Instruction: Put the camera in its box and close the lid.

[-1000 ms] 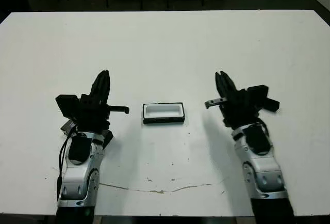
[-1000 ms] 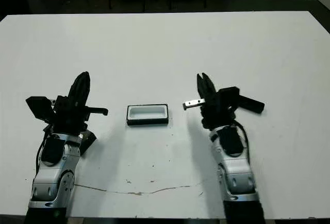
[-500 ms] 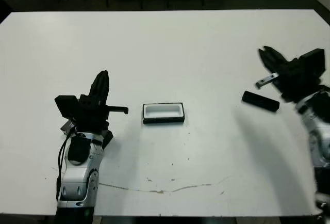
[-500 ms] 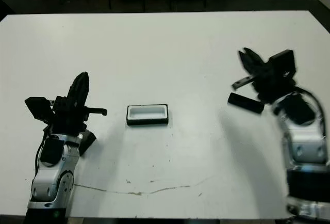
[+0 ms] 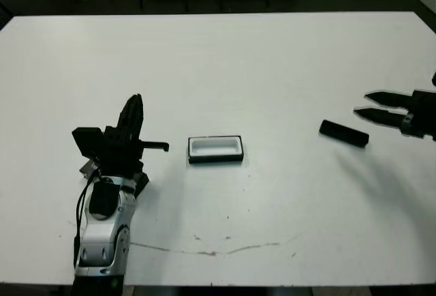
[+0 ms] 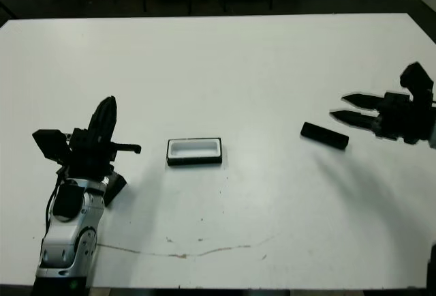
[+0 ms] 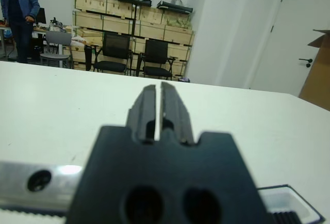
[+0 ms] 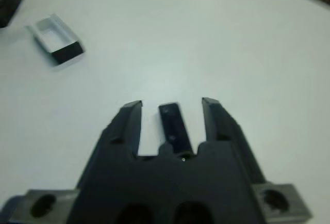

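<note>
White bench (image 5: 218, 57) carries the camera (image 5: 344, 134) lying flat at three o'clock, well apart from the box (image 5: 216, 149) at centre. Right claw (image 5: 371, 113), fingers apart, hovers just beside the camera. Left claw (image 5: 135, 105), fingers together, rests at nine o'clock.

Bare table (image 5: 286, 166) lies between the box (image 5: 216, 149) and the camera (image 5: 344, 134), nothing between.
</note>
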`<action>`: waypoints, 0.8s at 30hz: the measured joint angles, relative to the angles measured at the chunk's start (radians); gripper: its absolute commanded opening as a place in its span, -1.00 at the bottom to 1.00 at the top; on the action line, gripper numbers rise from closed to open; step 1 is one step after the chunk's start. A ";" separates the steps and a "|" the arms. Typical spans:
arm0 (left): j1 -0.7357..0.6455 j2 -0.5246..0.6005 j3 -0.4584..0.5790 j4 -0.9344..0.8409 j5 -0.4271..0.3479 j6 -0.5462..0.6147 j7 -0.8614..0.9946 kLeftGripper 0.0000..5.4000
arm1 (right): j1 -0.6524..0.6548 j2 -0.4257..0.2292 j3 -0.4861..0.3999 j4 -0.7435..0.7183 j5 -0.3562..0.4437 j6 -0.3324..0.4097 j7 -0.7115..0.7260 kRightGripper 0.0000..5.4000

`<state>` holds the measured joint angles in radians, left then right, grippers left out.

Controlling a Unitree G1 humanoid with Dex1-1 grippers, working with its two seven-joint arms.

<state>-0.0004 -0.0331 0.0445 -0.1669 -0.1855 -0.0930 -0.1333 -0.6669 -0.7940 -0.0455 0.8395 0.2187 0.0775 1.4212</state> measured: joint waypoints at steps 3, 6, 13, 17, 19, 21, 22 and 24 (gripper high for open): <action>0.000 0.000 0.000 0.002 0.001 -0.001 0.000 -1.00 | -0.030 0.000 0.008 0.080 -0.011 -0.007 0.060 0.28; -0.001 0.000 0.000 0.005 0.000 -0.001 -0.001 -1.00 | -0.055 0.000 0.008 0.159 -0.020 -0.031 0.108 0.47; -0.001 0.000 0.000 0.009 -0.003 0.000 -0.005 -1.00 | -0.063 0.002 0.008 0.189 -0.053 -0.076 0.088 0.93; -0.002 0.002 0.001 0.012 -0.003 0.000 -0.008 -1.00 | -0.063 0.016 0.004 0.222 -0.057 -0.107 0.059 0.99; -0.003 0.003 0.001 0.013 -0.004 0.000 -0.009 -1.00 | -0.063 0.025 0.003 0.237 -0.062 -0.107 0.039 0.99; -0.004 0.003 0.001 0.013 -0.004 0.000 -0.009 -1.00 | -0.064 0.030 0.001 0.245 -0.064 -0.107 0.033 0.99; -0.005 0.003 0.001 0.014 -0.004 0.000 -0.009 -1.00 | -0.066 0.033 0.000 0.251 -0.064 -0.106 0.033 0.99; -0.007 0.004 0.001 0.019 -0.004 -0.001 -0.010 -1.00 | -0.074 0.042 -0.004 0.273 -0.064 -0.106 0.038 0.99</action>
<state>-0.0077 -0.0295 0.0459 -0.1484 -0.1891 -0.0936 -0.1434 -0.7406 -0.7515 -0.0497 1.1123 0.1551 -0.0288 1.4594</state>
